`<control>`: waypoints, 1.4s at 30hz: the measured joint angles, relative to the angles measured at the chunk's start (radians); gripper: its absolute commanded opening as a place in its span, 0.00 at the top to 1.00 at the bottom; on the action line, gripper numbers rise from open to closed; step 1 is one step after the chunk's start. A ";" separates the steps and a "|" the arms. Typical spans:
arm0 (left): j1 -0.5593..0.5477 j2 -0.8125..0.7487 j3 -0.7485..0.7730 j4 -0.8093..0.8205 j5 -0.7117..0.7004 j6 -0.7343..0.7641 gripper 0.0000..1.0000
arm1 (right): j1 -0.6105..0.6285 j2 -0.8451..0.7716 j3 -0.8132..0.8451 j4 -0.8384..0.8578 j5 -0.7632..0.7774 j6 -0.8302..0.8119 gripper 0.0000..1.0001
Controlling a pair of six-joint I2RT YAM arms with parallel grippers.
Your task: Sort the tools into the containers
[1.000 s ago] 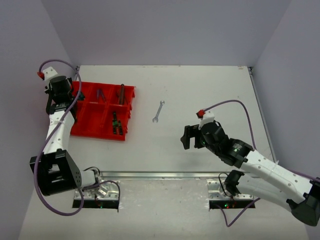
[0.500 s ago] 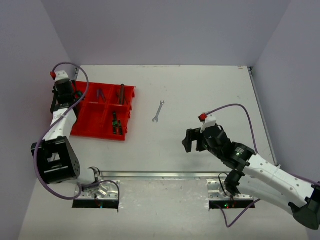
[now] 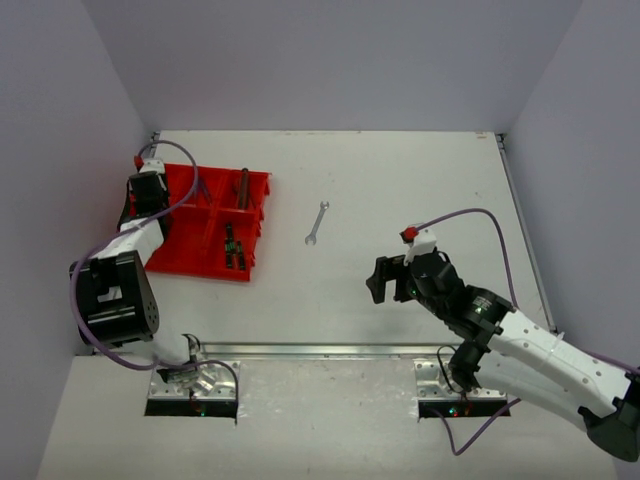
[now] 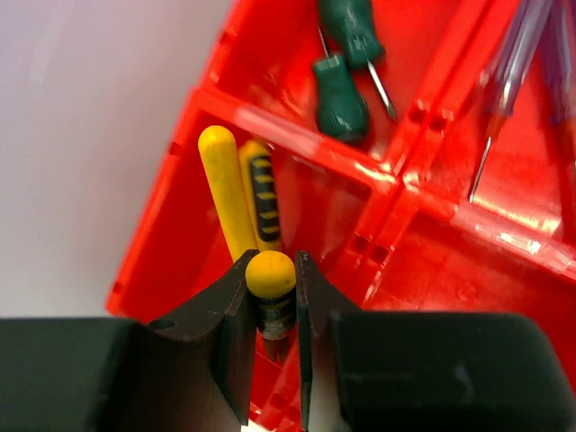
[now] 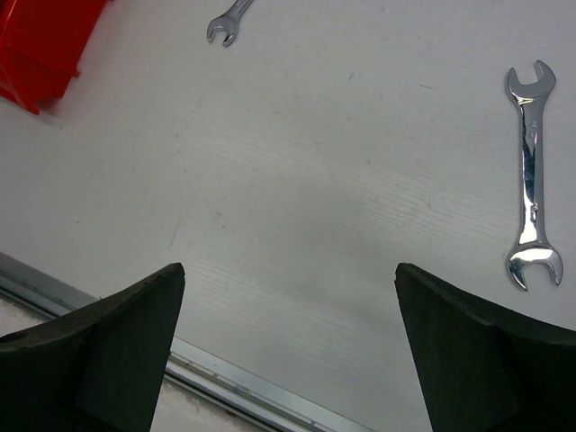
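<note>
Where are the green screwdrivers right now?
Left wrist view, top centre: the two green screwdrivers lie in a compartment of the red tray at the workspace's far left, next to the compartment with the yellow-handled screwdrivers.

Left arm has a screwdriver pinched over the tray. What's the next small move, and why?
Probably lower slightly and open the left tool: it is shut on a yellow-handled screwdriver, which hangs over the red tray compartment where a matching pair already lies, so releasing there should sort it.
</note>
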 measured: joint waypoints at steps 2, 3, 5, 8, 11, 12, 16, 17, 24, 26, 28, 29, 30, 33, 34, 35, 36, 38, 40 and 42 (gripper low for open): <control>-0.003 0.022 -0.015 0.006 0.006 0.005 0.95 | 0.000 0.004 0.000 0.000 0.002 0.000 0.01; -0.005 0.028 -0.022 0.013 0.005 0.010 0.95 | 0.000 0.005 0.000 0.000 0.005 0.000 0.01; -0.006 0.034 -0.029 0.022 0.003 0.016 0.93 | 0.000 0.006 0.000 0.000 0.010 0.000 0.01; -0.006 0.036 -0.029 0.027 0.000 0.014 0.74 | 0.000 0.004 -0.003 0.001 0.019 0.000 0.01; -0.006 0.044 -0.029 0.036 -0.019 0.006 0.52 | 0.000 0.002 -0.007 0.001 0.025 -0.001 0.01; -0.006 0.048 -0.029 0.036 -0.032 -0.002 0.41 | 0.000 0.002 -0.008 0.002 0.026 -0.001 0.01; -0.001 0.049 -0.028 0.053 -0.113 -0.036 0.00 | 0.000 0.005 -0.009 0.002 0.027 -0.001 0.01; 0.003 0.042 -0.027 0.054 -0.133 -0.053 0.00 | 0.000 0.006 -0.009 0.002 0.027 -0.001 0.01; 0.006 -0.100 0.045 -0.045 -0.156 -0.187 0.00 | 0.000 0.028 -0.010 0.003 0.034 -0.003 0.01; 0.006 -0.187 0.087 -0.080 -0.150 -0.294 0.00 | 0.000 0.038 -0.010 0.003 0.041 -0.004 0.01; 0.006 -0.317 0.114 -0.109 -0.113 -0.407 0.00 | 0.000 0.056 -0.010 0.003 0.048 -0.007 0.01; 0.006 -0.382 0.122 -0.112 -0.078 -0.450 0.00 | 0.000 0.066 -0.009 0.003 0.052 -0.007 0.01; 0.006 -0.446 0.126 -0.111 -0.036 -0.489 0.00 | 0.000 0.078 -0.009 0.003 0.055 -0.008 0.01; 0.006 -0.637 0.116 -0.107 0.108 -0.603 0.00 | 0.000 0.128 -0.009 0.002 0.068 -0.008 0.01; 0.006 -0.685 0.101 -0.104 0.171 -0.633 0.00 | -0.002 0.145 -0.009 0.000 0.072 -0.008 0.01; 0.005 -0.736 0.083 -0.108 0.237 -0.659 0.00 | -0.007 0.174 -0.003 -0.007 0.075 -0.003 0.01; 0.003 -0.790 0.061 -0.119 0.307 -0.684 0.00 | -0.014 0.211 0.013 -0.021 0.076 0.006 0.01; -0.002 -0.867 0.022 -0.145 0.436 -0.722 0.00 | -0.030 0.309 0.062 -0.050 0.079 0.034 0.01; -0.005 -0.889 -0.016 -0.176 0.550 -0.744 0.00 | -0.042 0.405 0.120 -0.098 0.079 0.076 0.01; -0.006 -0.879 -0.060 -0.220 0.648 -0.750 0.00 | -0.054 0.462 0.167 -0.132 0.077 0.106 0.01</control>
